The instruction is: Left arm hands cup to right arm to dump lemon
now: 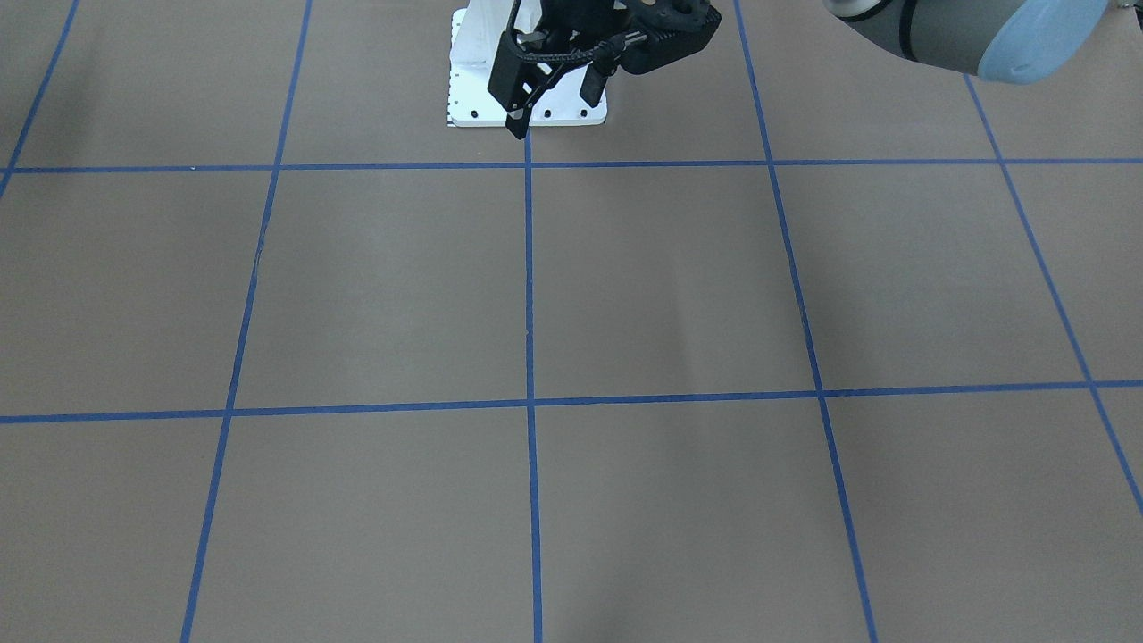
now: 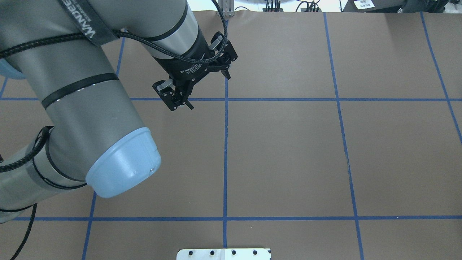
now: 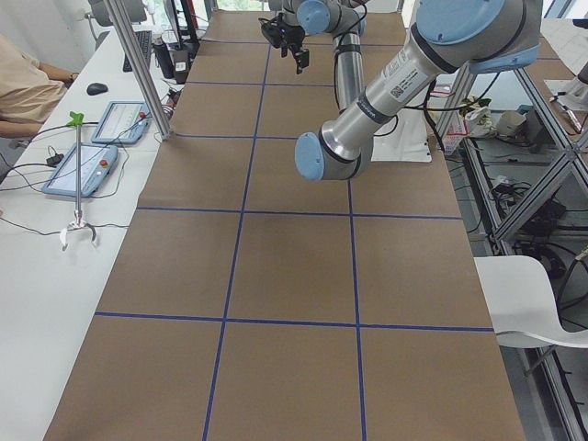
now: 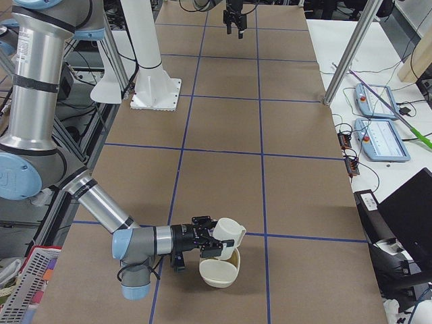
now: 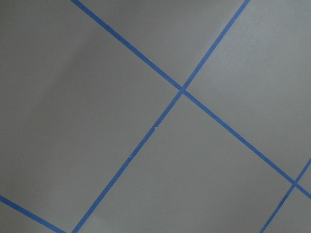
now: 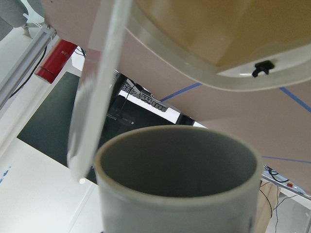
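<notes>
Over the table point(image 2: 288, 151), the left hand point(image 2: 207, 90) hangs open and empty near its middle. At the table's right end, the right hand point(image 4: 210, 244) is beside a cream bowl point(image 4: 219, 275), with the cup point(image 4: 229, 233) tipped just above the bowl. Its grip is on the cup.

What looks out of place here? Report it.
Only the cup: it is tipped on its side above the cream bowl, at the right arm's end. In the wrist view its inside looks empty, and no lemon shows. Nothing looks spilled or broken.
</notes>
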Controlling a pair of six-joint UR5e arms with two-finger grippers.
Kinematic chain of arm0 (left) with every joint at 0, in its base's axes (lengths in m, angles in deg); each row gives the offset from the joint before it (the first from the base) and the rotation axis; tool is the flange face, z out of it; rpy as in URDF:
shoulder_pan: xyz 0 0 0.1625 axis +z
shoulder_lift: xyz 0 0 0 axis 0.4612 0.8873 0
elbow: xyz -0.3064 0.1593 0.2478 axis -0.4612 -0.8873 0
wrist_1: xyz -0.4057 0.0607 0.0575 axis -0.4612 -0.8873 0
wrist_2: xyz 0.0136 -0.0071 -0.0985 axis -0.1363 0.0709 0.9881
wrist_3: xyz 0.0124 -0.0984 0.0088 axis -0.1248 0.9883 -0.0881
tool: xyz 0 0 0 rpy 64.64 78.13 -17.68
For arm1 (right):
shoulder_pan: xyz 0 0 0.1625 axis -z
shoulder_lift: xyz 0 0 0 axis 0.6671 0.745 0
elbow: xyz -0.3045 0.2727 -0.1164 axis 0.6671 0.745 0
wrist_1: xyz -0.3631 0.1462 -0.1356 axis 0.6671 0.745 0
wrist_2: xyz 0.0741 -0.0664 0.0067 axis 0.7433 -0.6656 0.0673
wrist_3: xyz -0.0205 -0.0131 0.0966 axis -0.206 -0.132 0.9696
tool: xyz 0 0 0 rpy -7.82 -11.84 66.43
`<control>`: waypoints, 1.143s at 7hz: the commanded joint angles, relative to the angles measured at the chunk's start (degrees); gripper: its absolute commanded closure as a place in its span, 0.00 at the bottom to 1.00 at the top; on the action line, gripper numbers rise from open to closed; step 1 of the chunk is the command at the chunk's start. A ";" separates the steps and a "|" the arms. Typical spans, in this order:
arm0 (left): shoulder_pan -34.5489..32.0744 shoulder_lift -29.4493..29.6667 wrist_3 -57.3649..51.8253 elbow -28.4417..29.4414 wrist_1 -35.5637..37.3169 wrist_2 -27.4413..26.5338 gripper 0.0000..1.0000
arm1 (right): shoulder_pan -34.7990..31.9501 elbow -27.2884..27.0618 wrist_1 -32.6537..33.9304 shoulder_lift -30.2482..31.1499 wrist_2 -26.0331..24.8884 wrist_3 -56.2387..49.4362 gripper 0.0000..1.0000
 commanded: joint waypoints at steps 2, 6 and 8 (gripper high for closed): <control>-0.02 0.43 -0.03 -0.23 1.00 -0.43 0.00 | -0.97 -5.86 1.72 0.56 1.27 -3.69 0.90; 0.07 0.34 -0.03 -0.58 1.17 -0.43 0.00 | 4.18 -16.60 13.24 0.13 5.41 -25.01 0.88; -0.02 -0.10 -0.03 -1.63 1.78 -0.43 0.00 | 11.04 -19.42 20.60 -1.62 0.78 -40.48 0.88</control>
